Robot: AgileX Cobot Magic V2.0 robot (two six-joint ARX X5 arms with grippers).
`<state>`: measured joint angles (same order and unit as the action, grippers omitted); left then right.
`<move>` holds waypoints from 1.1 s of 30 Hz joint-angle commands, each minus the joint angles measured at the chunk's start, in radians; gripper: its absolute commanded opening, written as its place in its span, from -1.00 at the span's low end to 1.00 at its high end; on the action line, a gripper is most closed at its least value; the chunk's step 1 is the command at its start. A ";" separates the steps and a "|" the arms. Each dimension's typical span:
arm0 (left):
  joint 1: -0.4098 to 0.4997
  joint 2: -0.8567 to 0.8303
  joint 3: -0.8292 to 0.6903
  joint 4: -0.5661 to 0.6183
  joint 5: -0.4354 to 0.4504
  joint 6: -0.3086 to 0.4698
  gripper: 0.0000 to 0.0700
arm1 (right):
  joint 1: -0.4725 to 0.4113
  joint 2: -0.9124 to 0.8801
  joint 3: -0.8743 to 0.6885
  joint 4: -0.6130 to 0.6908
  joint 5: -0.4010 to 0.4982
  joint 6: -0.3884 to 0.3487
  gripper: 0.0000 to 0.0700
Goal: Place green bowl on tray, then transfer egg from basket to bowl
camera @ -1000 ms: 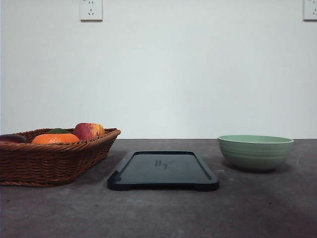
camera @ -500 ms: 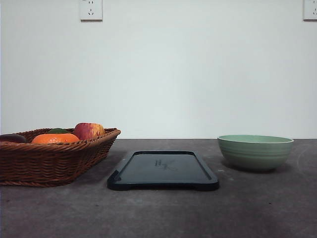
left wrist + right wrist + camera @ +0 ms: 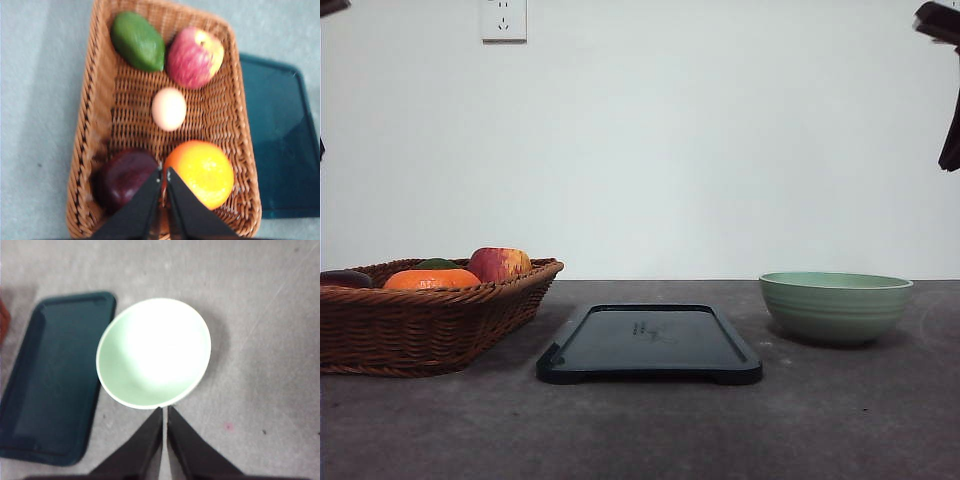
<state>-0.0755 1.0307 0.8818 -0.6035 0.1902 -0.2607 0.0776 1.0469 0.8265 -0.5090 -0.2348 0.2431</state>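
green bowl point(image 3: 836, 307) on table right of tray point(image 3: 649, 344) | egg point(image 3: 169, 109) in basket point(image 3: 95, 115) | left tool point(image 3: 164, 173) closed, empty | right tool point(image 3: 164, 411) closed, empty

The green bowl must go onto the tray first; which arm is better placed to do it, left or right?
Right, probably. The right pincer hangs over the green bowl, which stands on the table right of the tray. The left pincer is over the basket, on the tray's far side.

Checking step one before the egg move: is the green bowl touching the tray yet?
Apart. The front view shows bare table between the green bowl and the tray.
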 commanded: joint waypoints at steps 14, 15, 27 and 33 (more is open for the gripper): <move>-0.004 0.032 0.030 -0.005 0.023 0.022 -0.10 | 0.000 0.109 0.071 -0.097 -0.001 -0.127 -0.35; -0.004 0.032 0.030 -0.005 0.023 0.022 -0.09 | 0.000 0.109 0.071 -0.100 -0.001 -0.127 -0.31; -0.004 0.032 0.030 -0.005 0.023 0.021 -0.10 | -0.012 0.142 0.107 -0.169 0.008 -0.094 -0.16; -0.004 0.032 0.030 -0.006 0.023 0.021 -0.10 | -0.032 0.240 0.188 -0.196 0.017 -0.094 -0.16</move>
<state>-0.0769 1.0542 0.8837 -0.6159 0.2092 -0.2508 0.0479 1.2663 0.9910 -0.7078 -0.2211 0.1387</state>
